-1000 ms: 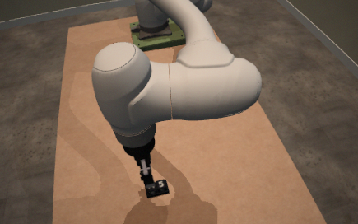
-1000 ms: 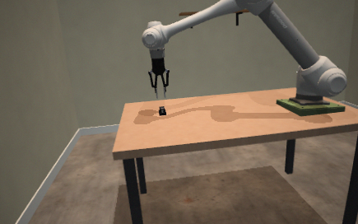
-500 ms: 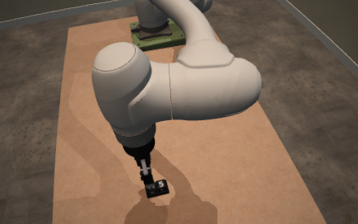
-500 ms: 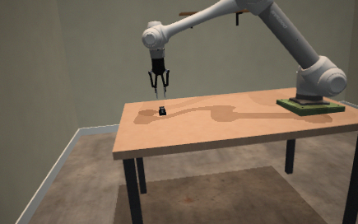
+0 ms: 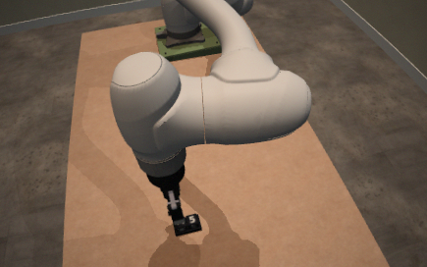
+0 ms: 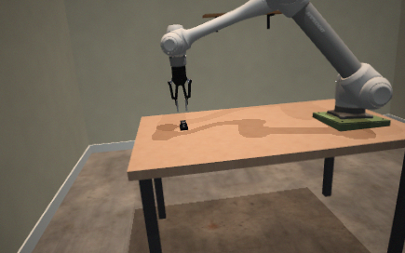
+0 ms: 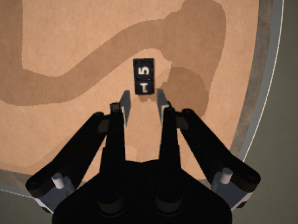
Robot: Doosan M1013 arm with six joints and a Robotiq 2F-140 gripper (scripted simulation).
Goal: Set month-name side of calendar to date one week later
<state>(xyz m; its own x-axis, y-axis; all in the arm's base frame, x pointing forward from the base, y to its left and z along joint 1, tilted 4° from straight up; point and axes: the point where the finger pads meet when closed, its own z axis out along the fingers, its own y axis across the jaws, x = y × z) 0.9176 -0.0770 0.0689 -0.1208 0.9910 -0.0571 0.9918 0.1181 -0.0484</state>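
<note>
The end effector (image 5: 177, 216) (image 6: 182, 111) (image 7: 143, 97) hangs above the bench (image 5: 281, 196) (image 6: 238, 151) (image 7: 65, 55), fingers part-closed with a gap, nothing between them. In the wrist view the calendar (image 5: 187, 226) (image 6: 183, 126) (image 7: 144, 76) lies just beyond the fingertips, its long axis running away from the end effector, across the line joining the 2 fingers. The cube showing 1 is nearer than the 5, so 1 probably comes first.
</note>
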